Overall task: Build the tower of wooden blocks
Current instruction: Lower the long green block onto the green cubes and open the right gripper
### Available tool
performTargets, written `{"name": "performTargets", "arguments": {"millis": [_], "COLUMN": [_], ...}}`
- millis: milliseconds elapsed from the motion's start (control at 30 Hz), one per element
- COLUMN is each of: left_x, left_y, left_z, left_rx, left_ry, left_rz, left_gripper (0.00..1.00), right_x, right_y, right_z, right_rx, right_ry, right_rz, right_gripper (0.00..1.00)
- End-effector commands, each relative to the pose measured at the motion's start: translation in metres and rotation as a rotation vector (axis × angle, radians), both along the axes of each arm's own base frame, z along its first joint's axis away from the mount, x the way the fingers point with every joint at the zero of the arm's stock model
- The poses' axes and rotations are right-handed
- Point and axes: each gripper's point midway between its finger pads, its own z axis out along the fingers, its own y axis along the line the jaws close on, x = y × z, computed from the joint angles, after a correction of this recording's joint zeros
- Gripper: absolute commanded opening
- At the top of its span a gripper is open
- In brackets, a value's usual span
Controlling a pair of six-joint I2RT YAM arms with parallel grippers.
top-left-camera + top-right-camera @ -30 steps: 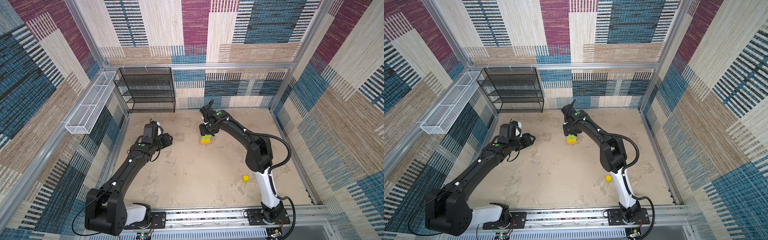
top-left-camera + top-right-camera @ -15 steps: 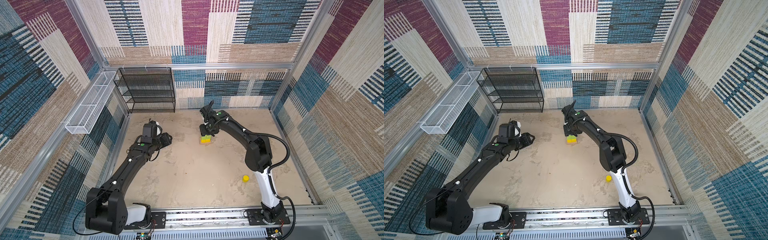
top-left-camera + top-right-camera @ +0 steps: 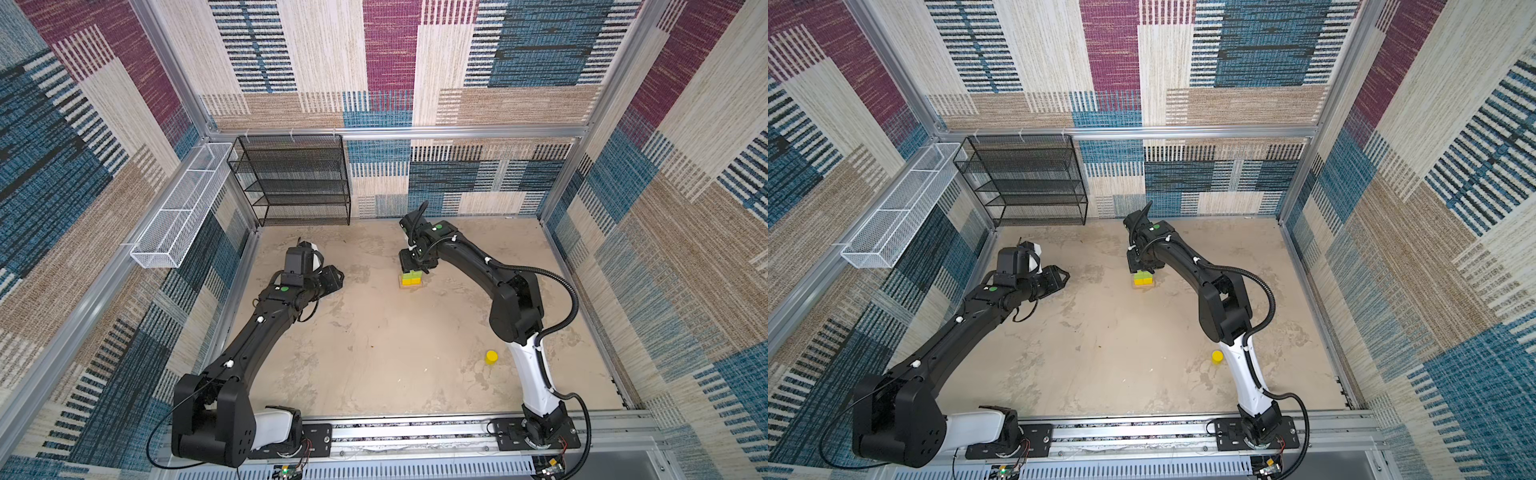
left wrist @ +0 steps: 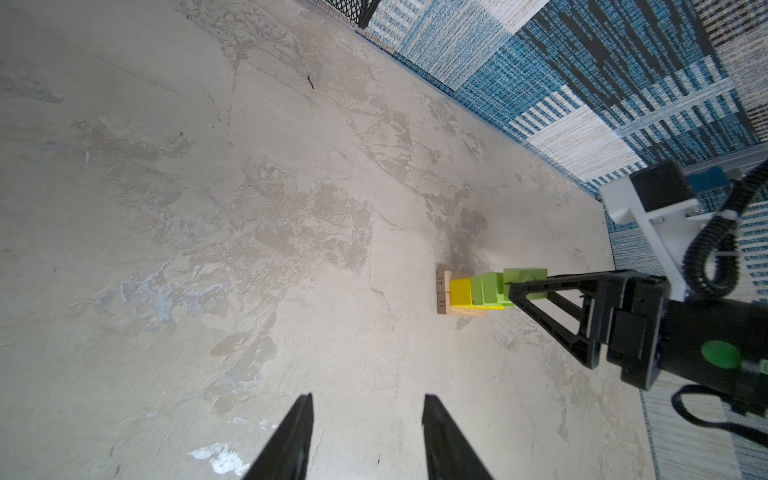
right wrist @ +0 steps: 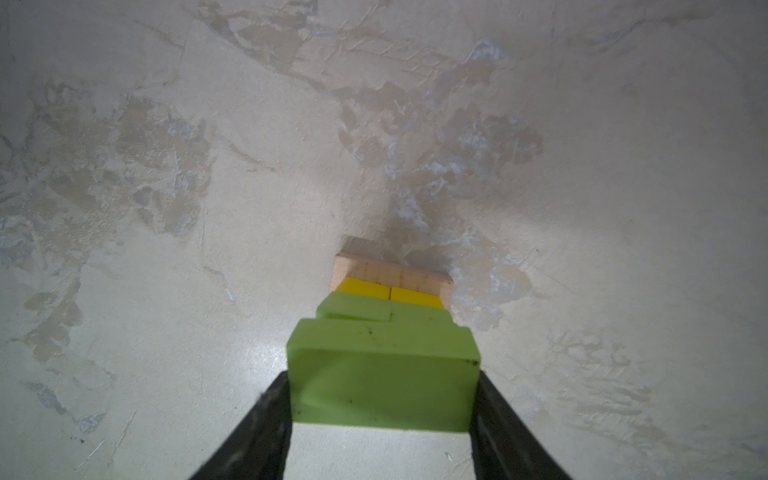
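Observation:
The wood block tower (image 3: 411,280) (image 3: 1143,280) stands on the floor at middle back. It has a tan bar base (image 4: 443,296), two yellow cubes (image 5: 390,291) side by side, and lime-green flat pieces (image 4: 486,291) on top. My right gripper (image 5: 382,380) (image 3: 413,266) is directly above it, shut on another lime-green piece (image 5: 382,386) (image 4: 524,276) at the tower's top. Whether that piece rests on the stack I cannot tell. A short yellow cylinder (image 3: 491,357) (image 3: 1217,356) lies near the right arm's base. My left gripper (image 4: 368,401) (image 3: 338,276) hangs open and empty, left of the tower.
A black mesh shelf (image 3: 291,183) stands in the back left corner. A white wire basket (image 3: 178,208) hangs on the left wall. Carpeted walls close in three sides, and the arms' mounting rail (image 3: 415,432) runs along the front.

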Motion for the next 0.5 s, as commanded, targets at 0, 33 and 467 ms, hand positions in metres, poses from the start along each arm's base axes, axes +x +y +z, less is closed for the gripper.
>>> {"name": "performTargets", "arguments": {"millis": [0, 33, 467], "left_x": [0.0035, 0.0034, 0.0031], "left_y": [-0.0024, -0.0025, -0.0019], "left_z": [0.0069, 0.0069, 0.0058], "left_rx": [-0.009, -0.009, -0.017], "left_ry": [-0.03, -0.029, -0.026], "left_rz": [-0.018, -0.017, -0.015], "left_gripper": [0.47, 0.47, 0.47], "right_x": [0.0009, 0.0003, -0.0017], "right_y": [0.0013, 0.0013, -0.003], "right_z": [0.0007, 0.0006, -0.0006], "right_rx": [0.011, 0.01, -0.009], "right_ry": [0.001, 0.002, 0.008], "right_rz": [-0.013, -0.012, -0.021], "right_gripper": [0.56, 0.56, 0.58]}}
